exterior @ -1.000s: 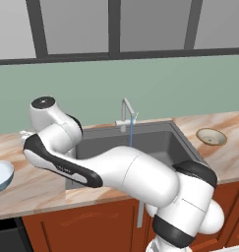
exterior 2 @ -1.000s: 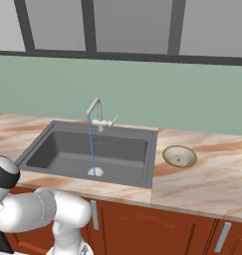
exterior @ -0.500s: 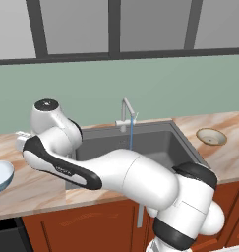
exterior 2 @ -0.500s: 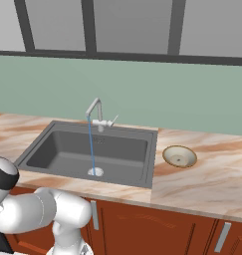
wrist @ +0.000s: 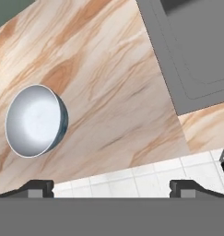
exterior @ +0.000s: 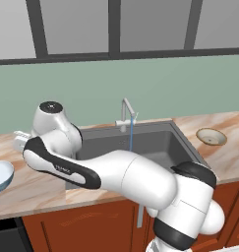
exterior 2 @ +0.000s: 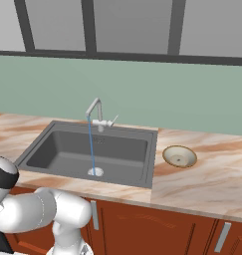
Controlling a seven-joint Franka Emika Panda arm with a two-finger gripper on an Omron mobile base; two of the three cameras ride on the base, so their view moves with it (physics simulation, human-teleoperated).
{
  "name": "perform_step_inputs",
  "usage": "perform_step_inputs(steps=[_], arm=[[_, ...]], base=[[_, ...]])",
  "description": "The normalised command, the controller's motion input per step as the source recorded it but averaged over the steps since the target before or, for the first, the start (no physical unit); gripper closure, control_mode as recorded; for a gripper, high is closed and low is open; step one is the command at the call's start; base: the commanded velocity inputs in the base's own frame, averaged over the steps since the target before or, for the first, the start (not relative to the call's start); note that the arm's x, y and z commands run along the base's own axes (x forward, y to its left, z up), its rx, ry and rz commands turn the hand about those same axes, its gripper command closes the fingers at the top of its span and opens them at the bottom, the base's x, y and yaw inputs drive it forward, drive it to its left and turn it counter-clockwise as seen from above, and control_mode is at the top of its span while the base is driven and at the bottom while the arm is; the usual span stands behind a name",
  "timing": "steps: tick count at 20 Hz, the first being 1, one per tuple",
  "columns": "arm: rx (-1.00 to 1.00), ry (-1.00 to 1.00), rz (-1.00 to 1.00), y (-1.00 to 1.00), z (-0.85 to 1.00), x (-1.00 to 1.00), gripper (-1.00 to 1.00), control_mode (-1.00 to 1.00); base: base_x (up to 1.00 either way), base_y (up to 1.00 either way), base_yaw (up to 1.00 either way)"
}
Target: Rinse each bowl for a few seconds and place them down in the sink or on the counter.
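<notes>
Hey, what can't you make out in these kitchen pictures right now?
- Pale bowl, left base view: cut off by the left edge.
- Sink, left base view: its near left part hidden behind the arm.
- Tan bowl, right base view: too small to see what the spot at its centre is.
- Sink, hand view: cut off by the top and right edges.

The counter (exterior: 37, 189) looks like polished peach marble with brown veins; the sink (exterior 2: 117, 149) is matt dark grey, its tap (exterior 2: 95, 112) shiny metal; the pale bowl (wrist: 35, 120) is glossy, the tan bowl (exterior 2: 180, 156) duller; cabinets (exterior 2: 157, 231) reddish wood
</notes>
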Motion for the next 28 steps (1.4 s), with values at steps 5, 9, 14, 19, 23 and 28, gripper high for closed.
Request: perform_step_inputs(steps=[5,9,14,19,23,28], arm=[[0.05,0.0,0.02,0.09,-0.03,0.0,-1.0,-1.0],[0.02,0.0,0.02,0.11,-0.05,0.0,-1.0,-1.0],[0.04,0.0,0.01,0.13,-0.07,0.02,-1.0,-1.0],[0.05,0.0,0.01,0.14,-0.1,0.04,-1.0,-1.0],[0.05,0.0,0.01,0.12,-0.13,0.06,-1.0,-1.0],[0.05,0.0,0.01,0.09,-0.12,0.05,-1.0,-1.0]], base=[[0.0,0.0,0.0],[0.0,0.0,0.0],[0.0,0.0,0.0],[0.0,0.0,0.0],[0.0,0.0,0.0],[0.0,0.0,0.0]])
